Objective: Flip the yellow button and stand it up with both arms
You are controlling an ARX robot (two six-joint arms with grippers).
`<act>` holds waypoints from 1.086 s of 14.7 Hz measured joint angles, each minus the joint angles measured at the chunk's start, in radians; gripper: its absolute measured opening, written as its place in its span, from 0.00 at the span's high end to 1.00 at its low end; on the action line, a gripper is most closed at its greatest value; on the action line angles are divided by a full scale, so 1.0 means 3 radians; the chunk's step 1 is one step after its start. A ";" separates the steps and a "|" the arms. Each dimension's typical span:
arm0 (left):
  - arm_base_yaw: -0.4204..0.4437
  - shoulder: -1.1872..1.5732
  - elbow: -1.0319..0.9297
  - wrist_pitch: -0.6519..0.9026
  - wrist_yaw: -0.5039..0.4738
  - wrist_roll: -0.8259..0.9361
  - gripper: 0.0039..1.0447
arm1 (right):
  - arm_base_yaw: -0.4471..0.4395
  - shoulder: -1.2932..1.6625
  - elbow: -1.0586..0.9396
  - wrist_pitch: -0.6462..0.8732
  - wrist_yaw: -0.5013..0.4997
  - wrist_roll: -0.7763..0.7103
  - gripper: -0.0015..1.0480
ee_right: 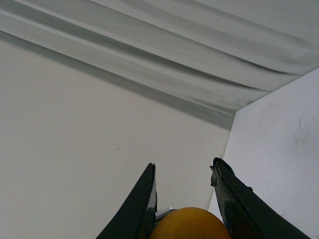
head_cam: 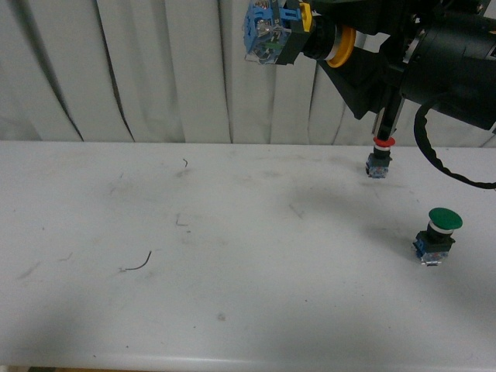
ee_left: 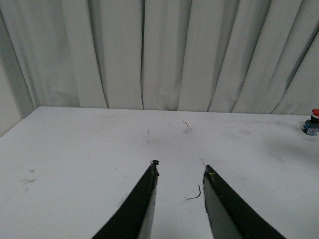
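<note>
Front view only: yellow button (head_cam: 298,35) high in the air, well above table (head_cam: 232,271), lying sideways w/ contact block to the left. Red-capped button (head_cam: 379,159) & green-capped button (head_cam: 438,232) stand on table.

R wrist view: its yellow cap sits betw. the fingers of right gripper (ee_right: 184,167), which is clamped on it.

L wrist view: left gripper (ee_left: 182,167) over table, jaws spread.

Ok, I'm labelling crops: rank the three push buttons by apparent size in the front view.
1. yellow button, held up near the camera, so it looks enlarged.
2. green button.
3. red button, farthest back; true size unsure.
</note>
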 joint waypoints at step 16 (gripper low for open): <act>-0.0001 0.0000 0.0000 -0.0001 0.0000 0.0001 0.06 | -0.0769 -0.0144 0.0805 -0.2688 0.2256 -0.4459 0.68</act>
